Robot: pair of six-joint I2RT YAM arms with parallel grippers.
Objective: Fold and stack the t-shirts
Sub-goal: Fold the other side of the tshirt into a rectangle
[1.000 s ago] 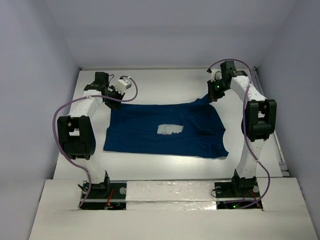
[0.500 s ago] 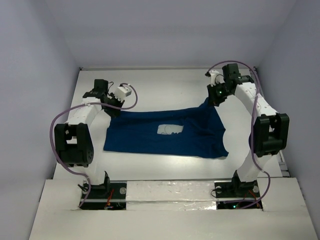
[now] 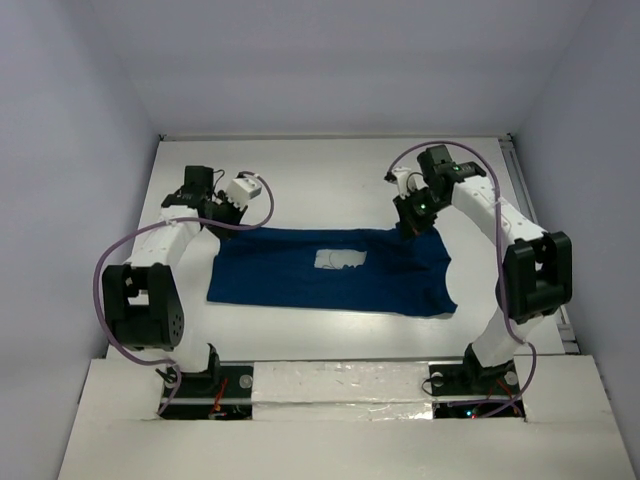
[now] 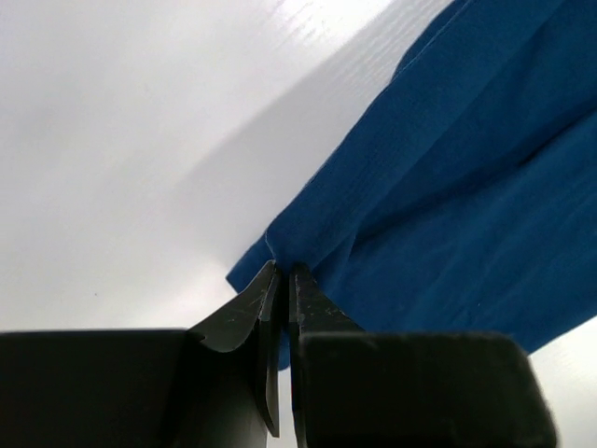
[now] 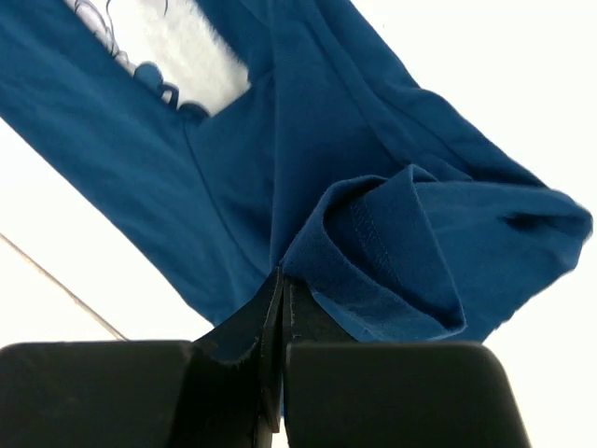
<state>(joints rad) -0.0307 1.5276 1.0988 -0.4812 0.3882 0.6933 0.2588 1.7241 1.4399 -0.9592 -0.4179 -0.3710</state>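
A dark navy-blue t-shirt point(image 3: 300, 280) with a pale print point(image 3: 340, 259) lies spread across the white table point(image 3: 330, 180). Its far edge is lifted off the table and drawn toward the near side. At the far left corner my left gripper point(image 3: 222, 212) is shut on the cloth, and the left wrist view shows the shirt point(image 4: 448, 205) pinched at my left gripper point(image 4: 283, 273). My right gripper point(image 3: 406, 226) is shut on the far right edge. In the right wrist view a folded hem of the shirt point(image 5: 392, 252) is clamped at my right gripper point(image 5: 283, 277), with the print point(image 5: 177, 47) above it.
Pale walls close in the table on the left, far and right sides. A rail point(image 3: 545, 250) runs along the table's right edge. The arm bases point(image 3: 200, 375) stand at the near edge, with cables looping off both arms.
Both grippers have carried the shirt's far edge toward the near side, the right one also leftward. The visible cloth now spans less depth and its far edge is straighter.
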